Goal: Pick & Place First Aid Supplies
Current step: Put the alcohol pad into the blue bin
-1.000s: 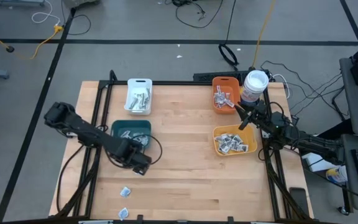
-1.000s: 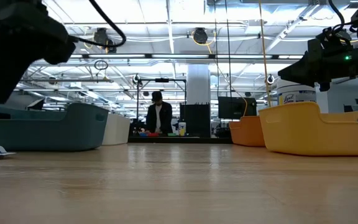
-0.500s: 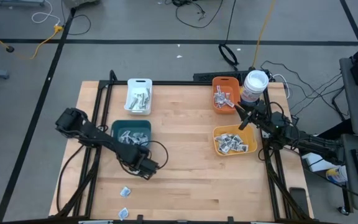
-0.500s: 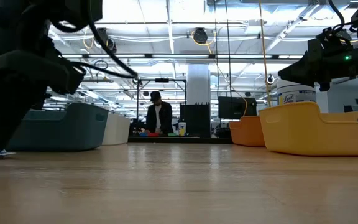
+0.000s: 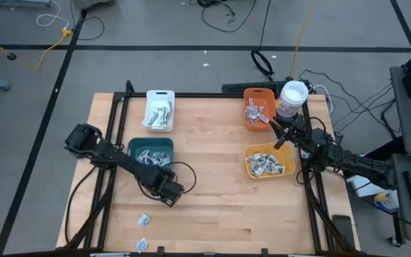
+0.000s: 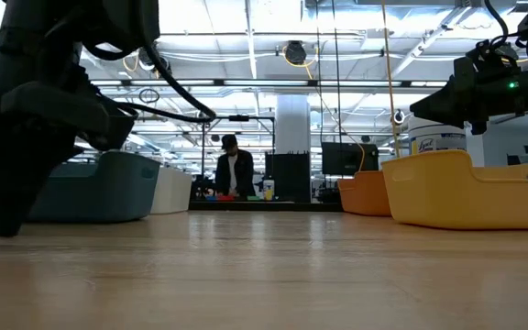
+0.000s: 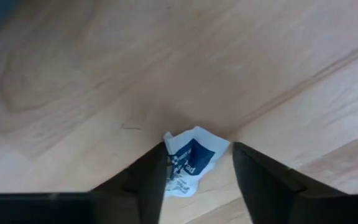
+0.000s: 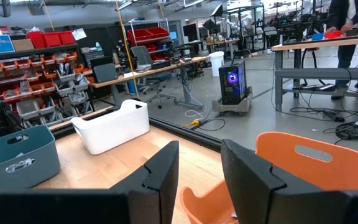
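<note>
A small white packet with blue print (image 7: 194,157) lies on the wooden table between the fingers of my left gripper (image 7: 197,148). This gripper (image 5: 168,194) points straight down, just near of the teal bin (image 5: 150,151), and reaches down to the tabletop (image 6: 12,215). Its fingers stand apart on either side of the packet, close to its edges. My right gripper (image 8: 199,180) waits open and level above the orange bin (image 5: 258,108) at the far right (image 5: 277,135). Two more packets (image 5: 143,219) lie loose near the front edge. My left gripper comes at the packet from above, pointing down, with one finger (image 7: 151,177) at the packet's edge (image 7: 169,163) and the other beside the opposite edge. The packet lies on the table. Whether the fingers touch it I cannot tell.
A white bin (image 5: 160,111), the teal bin, the orange bin and a yellow bin (image 5: 268,161) hold packets. A round white-lidded tub (image 5: 292,98) stands at the far right. A person (image 6: 235,174) stands far behind the table. Bare wood lies in the middle (image 5: 212,178).
My left gripper has come down to the tabletop and gone a little toward the right and near edges, away from the teal bin. It now stands over the packet.
</note>
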Robot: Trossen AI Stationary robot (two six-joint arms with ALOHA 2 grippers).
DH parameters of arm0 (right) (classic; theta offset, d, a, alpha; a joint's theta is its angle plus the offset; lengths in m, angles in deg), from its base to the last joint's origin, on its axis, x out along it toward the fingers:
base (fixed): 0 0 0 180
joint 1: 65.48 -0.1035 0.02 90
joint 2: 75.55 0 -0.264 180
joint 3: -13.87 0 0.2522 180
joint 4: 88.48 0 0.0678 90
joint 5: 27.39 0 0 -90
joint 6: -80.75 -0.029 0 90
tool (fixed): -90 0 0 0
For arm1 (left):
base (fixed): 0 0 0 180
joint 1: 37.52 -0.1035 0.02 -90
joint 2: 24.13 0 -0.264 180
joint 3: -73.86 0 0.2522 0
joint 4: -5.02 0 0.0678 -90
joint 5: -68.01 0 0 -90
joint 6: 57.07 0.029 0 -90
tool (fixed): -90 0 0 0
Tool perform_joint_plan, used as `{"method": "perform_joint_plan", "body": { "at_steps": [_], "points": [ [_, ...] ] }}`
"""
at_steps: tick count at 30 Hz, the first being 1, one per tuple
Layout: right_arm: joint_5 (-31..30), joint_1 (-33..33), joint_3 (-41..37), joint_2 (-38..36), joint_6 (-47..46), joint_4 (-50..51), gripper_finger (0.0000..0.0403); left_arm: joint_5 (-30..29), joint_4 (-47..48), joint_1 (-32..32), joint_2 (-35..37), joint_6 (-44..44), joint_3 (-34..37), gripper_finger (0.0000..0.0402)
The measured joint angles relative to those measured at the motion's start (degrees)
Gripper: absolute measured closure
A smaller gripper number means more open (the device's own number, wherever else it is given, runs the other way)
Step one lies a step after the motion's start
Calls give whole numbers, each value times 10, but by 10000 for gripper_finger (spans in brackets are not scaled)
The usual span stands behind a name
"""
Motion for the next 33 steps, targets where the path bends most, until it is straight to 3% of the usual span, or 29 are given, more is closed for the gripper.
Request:
{"method": "perform_joint_plan", "body": {
  "at_steps": [13, 33],
  "points": [
    [0, 0, 0, 0, 0, 0, 287, 52, -1, -11, 2, 4, 0, 393],
    [0, 0, 0, 0, 0, 0, 287, 43, 40, 4, 128, 24, -2, 397]
  ]
}}
